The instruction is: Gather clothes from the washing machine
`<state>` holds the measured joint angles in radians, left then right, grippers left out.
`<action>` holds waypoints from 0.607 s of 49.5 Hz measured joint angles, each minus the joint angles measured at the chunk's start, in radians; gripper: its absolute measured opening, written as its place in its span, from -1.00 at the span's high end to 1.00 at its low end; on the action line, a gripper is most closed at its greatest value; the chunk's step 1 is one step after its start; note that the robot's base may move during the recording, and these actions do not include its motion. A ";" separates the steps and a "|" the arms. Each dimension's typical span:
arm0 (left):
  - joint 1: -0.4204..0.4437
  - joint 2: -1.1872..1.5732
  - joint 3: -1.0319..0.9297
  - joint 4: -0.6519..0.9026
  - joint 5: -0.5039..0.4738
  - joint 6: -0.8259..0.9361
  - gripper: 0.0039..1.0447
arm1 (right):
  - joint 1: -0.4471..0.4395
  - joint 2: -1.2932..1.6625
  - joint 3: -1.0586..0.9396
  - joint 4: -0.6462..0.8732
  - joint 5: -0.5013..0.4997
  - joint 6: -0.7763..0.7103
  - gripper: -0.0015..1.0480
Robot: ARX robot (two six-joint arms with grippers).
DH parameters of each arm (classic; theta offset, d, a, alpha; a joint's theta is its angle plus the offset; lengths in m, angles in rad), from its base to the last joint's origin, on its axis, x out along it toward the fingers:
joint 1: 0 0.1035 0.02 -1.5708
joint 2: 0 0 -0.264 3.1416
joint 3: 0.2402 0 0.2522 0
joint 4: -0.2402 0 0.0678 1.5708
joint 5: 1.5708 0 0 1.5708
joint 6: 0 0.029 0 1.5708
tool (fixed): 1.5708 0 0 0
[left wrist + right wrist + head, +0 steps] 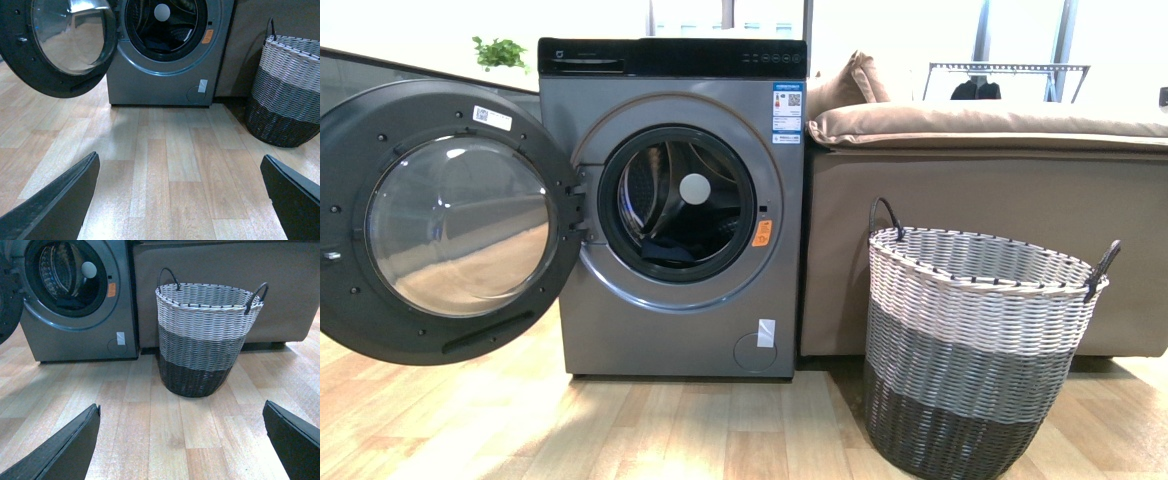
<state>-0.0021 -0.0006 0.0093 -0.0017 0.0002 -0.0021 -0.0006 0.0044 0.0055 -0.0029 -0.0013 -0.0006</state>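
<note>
**Clothes** [668,249]: dark navy fabric, lying low in the drum of the washing machine, at the bottom of the round opening. Nothing touches them. They also show as a dark heap in the left wrist view [159,46] and the right wrist view [70,302].

**Washing machine** [670,330]: silver-grey front-loader with a black top panel, standing on the floor. A pale round disc [694,189] shows at the back of the perforated steel drum.

**Porthole door** [440,220]: dark rim, clear glass, swung fully open to the machine's left.

**Labels**
- Blue-white label [786,112], upper right of the front, with a QR code. Print too small to read.
- Orange sticker [762,233], right of the opening. Unreadable.
- White barcode sticker [492,117] on the door rim. Unreadable.
- White tag [766,333] by the round service flap, blank as far as can be told.
- Small logo at the left end of the top panel, not legible.

**Woven basket** [975,350]: banded white, grey and dark, with two dark handles. It stands on the floor to the right of the machine, in front of the sofa.

**Sofa** [980,130]: tan, just beside the machine's right flank.

**Wooden floor** [700,430]: light planks.

**Left gripper** [180,156]: dark fingers spread wide, holding nothing, above the floor, facing the machine.

**Right gripper** [182,404]: fingers spread wide, holding nothing, above the floor, facing the basket.
</note>
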 joint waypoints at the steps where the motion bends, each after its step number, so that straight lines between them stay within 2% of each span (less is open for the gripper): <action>1: 0.000 0.000 0.000 0.000 0.000 0.000 -0.88 | 0.000 0.000 0.000 0.000 0.000 0.000 -0.86; 30: 0.000 0.000 0.000 0.000 0.000 0.000 -0.88 | 0.000 0.000 0.000 0.000 0.000 0.000 -0.86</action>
<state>-0.0021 -0.0006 0.0093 -0.0017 0.0002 -0.0021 -0.0006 0.0044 0.0055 -0.0029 -0.0013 -0.0006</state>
